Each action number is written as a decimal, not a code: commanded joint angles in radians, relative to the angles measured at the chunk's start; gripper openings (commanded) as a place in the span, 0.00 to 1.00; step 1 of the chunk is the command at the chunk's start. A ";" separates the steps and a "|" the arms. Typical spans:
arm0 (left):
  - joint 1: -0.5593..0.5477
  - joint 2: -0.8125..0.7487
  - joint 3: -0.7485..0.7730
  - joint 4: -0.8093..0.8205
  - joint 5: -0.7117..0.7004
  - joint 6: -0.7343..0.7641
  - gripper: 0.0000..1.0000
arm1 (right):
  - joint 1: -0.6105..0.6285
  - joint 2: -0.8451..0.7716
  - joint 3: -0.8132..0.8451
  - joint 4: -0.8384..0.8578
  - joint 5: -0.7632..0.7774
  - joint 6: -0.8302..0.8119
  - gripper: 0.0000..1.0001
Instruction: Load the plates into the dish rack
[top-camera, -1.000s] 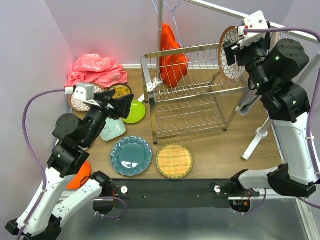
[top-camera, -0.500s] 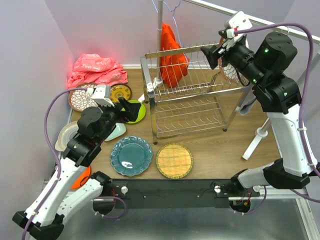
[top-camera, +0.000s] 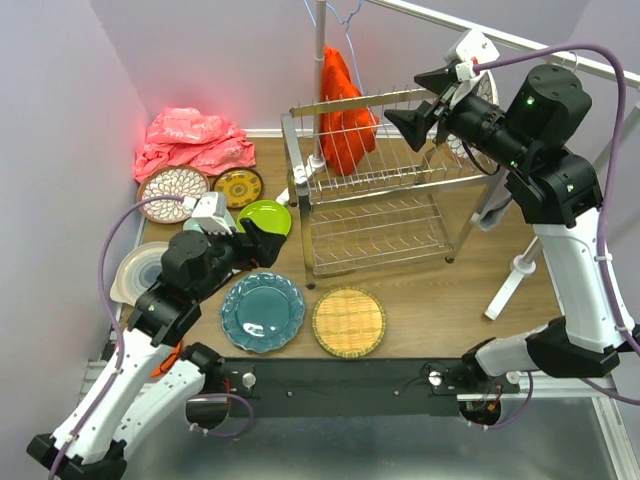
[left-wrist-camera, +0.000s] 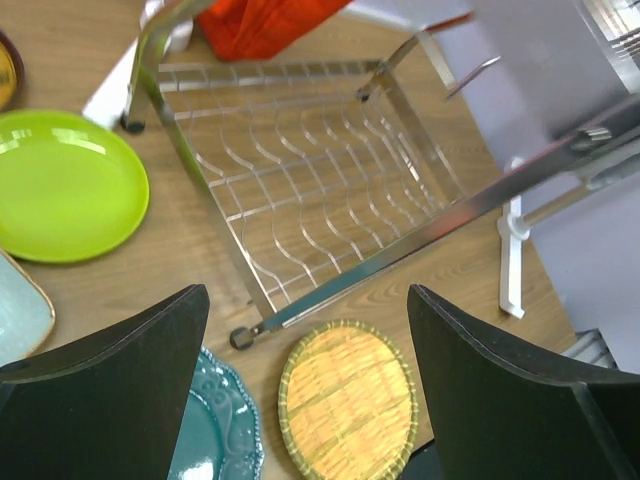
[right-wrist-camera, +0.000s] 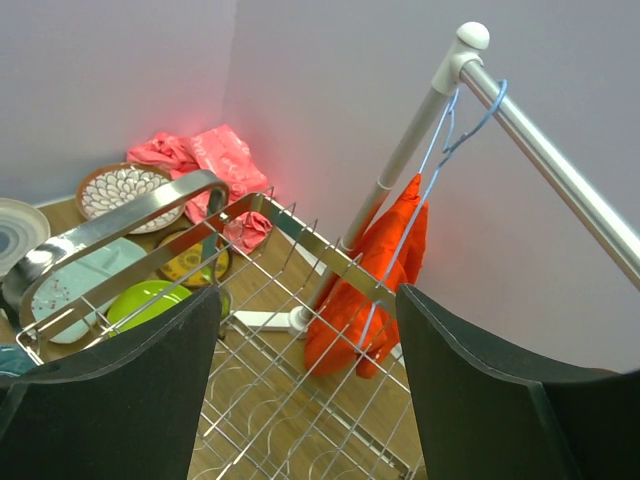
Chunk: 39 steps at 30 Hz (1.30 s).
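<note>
Left gripper (top-camera: 262, 243) — jaws wide, empty, near teal plate (top-camera: 262, 312): best to pinch its raised rim, not the flat centre. Right gripper (top-camera: 420, 100) — wide, empty, above dish rack (top-camera: 352, 102).

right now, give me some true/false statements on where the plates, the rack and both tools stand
1. The teal plate lies flat on the table beside the woven yellow plate. True.
2. The left tool is clamped on the lime green plate. False: its jaws are open and empty, and that plate lies on the table.
3. The lower tier of the dish rack holds no plate. True.
4. The orange cloth lies in the rack's upper tier. False: it hangs from the rail behind the rack.
5. The right tool is shut. False: it is open above the upper tier.
</note>
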 joint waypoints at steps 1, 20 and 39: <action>0.020 0.076 -0.050 0.066 0.041 -0.096 0.89 | 0.005 -0.022 -0.014 -0.023 -0.033 0.045 0.79; 0.610 0.549 0.000 0.305 0.279 -0.015 0.78 | 0.005 -0.011 -0.032 -0.013 0.036 0.115 0.79; 0.980 0.829 0.051 0.555 0.345 -0.264 0.71 | 0.005 0.027 -0.060 0.031 0.075 0.266 0.80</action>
